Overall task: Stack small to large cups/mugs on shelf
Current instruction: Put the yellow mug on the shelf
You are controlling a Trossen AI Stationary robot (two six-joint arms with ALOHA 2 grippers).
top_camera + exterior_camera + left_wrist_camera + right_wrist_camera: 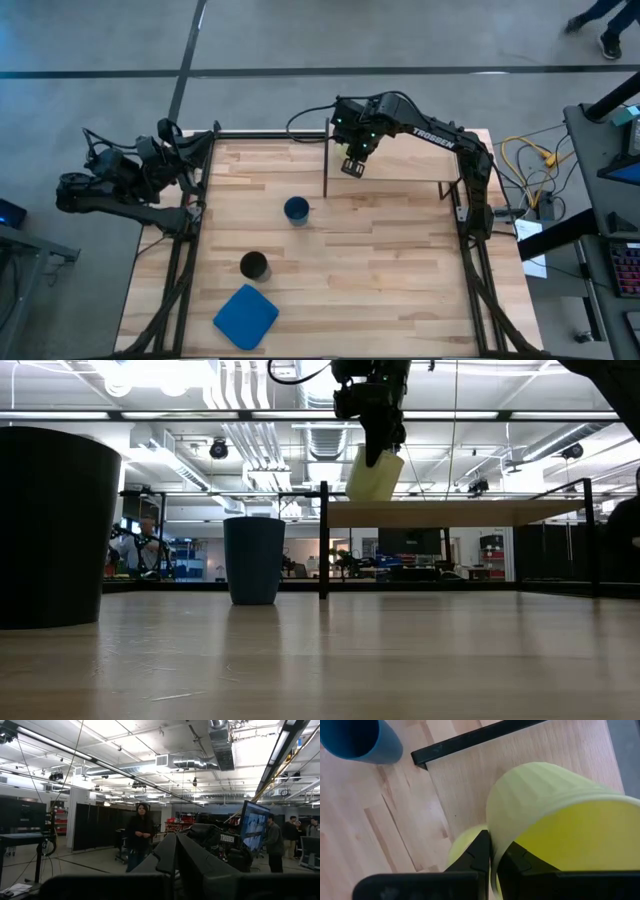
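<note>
My right gripper [353, 165] is shut on the yellow mug [375, 473] over the left front corner of the light wood shelf [400, 165]. The mug hangs tilted just above the shelf top [450, 512]. The dark blue cup [296, 210] stands upright on the table in front of the shelf. The black cup [254, 265] stands upright nearer the front edge. My left gripper [175, 850] is parked off the table's far left corner, shut and empty. My right gripper holds the yellow mug by its rim wall [493, 845], one finger [512, 862] inside the mug and one finger [477, 857] outside. The fingers come from above, pointing down. The mug hangs tilted below them, its base just above the shelf.
A flat blue cloth [245, 315] lies near the table's front left. The shelf stands on thin dark legs [323, 540], with open space under it. Bare tabletop lies to the right of the cups. People stand in the room beyond the table.
</note>
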